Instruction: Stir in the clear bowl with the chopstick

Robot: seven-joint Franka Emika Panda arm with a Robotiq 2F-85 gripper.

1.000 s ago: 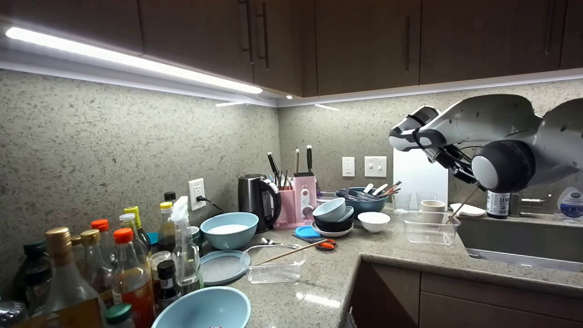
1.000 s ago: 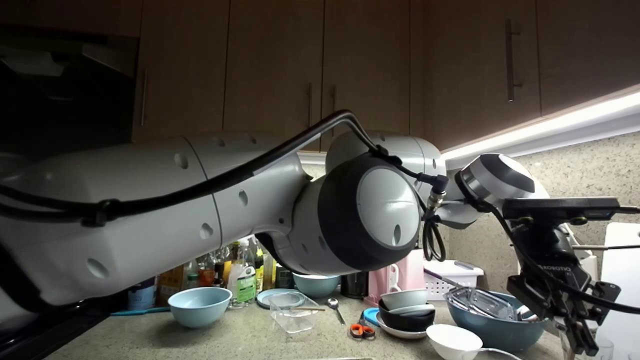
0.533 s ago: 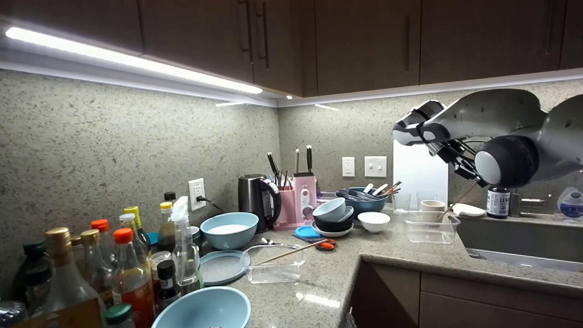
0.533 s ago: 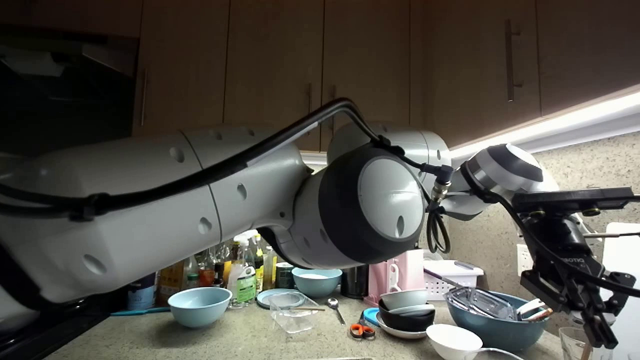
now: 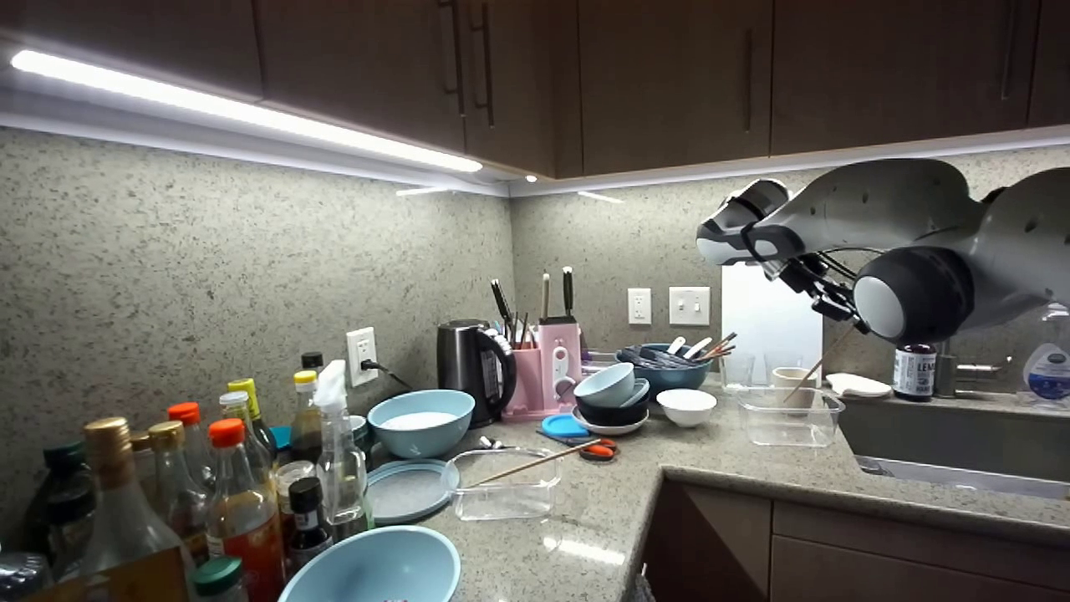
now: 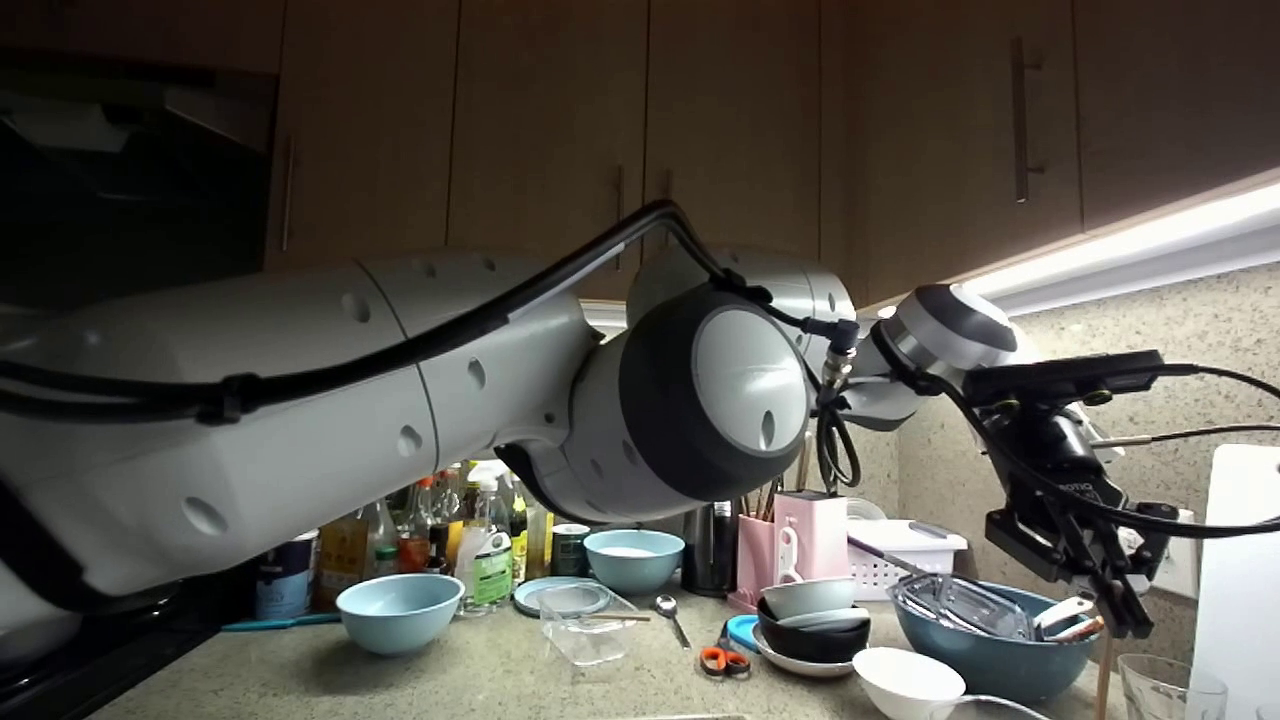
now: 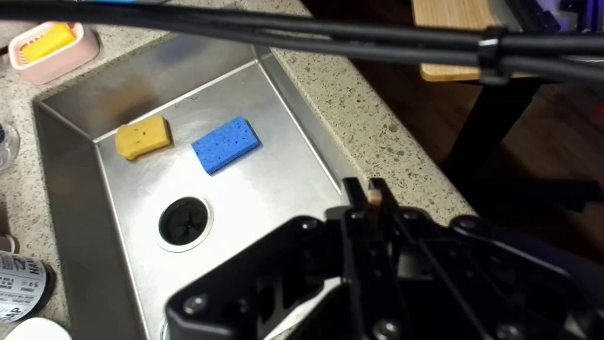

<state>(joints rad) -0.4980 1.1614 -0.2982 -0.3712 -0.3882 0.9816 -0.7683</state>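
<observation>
Stirring seems in hand: your end effector point(image 7: 368, 193) grips the chopstick point(image 5: 819, 365) at the clear bowl point(image 5: 790, 430), frame right; next, circle low

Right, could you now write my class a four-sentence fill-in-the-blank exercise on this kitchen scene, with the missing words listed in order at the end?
The chopstick is clamped in the ____.
In the wrist view, two sponges lie in the sink: one is yellow, the other ____.
The knife block is coloured ____.
In an exterior view, the clear bowl beside the sink stands on the speckled ____.

Missing words: gripper; blue; pink; counter.
</observation>
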